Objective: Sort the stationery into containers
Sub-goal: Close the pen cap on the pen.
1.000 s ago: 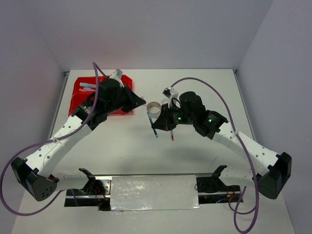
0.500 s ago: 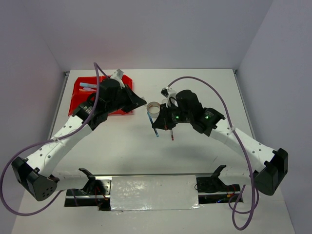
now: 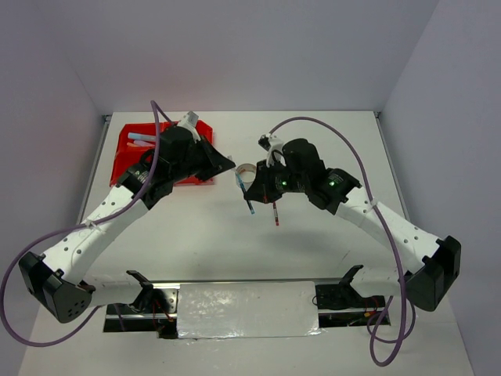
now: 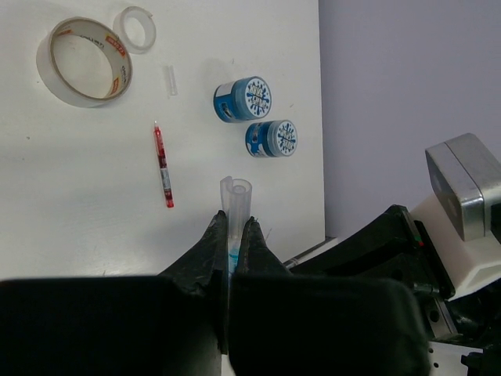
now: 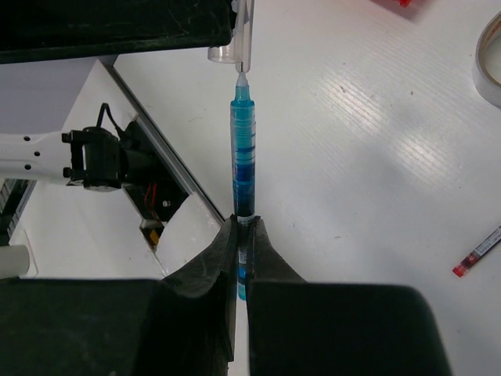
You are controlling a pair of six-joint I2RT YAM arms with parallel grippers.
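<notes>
My right gripper [image 5: 243,223] is shut on a thin blue pen [image 5: 242,157] and holds it above the table. The pen's tip touches the open end of a clear pen cap [image 5: 232,43]. My left gripper [image 4: 235,223] is shut on that cap [image 4: 236,196]. In the top view both grippers meet mid-table: left [image 3: 232,166], right [image 3: 254,197], blue pen [image 3: 244,194] between them. A red pen [image 3: 275,213] lies on the table, also in the left wrist view [image 4: 163,165]. The red bin block [image 3: 133,160] sits far left under the left arm.
A large tape ring [image 4: 84,62], a small clear ring [image 4: 135,28] and a short clear stick [image 4: 170,80] lie on the table. Two blue-white tubs [image 4: 243,99] [image 4: 271,139] stand close together. Short sticks [image 3: 139,138] lie in the bin. Purple cables arc over both arms.
My right gripper has moved slightly with the blue pen, bringing its tip to the cap. The left arm has barely moved.
</notes>
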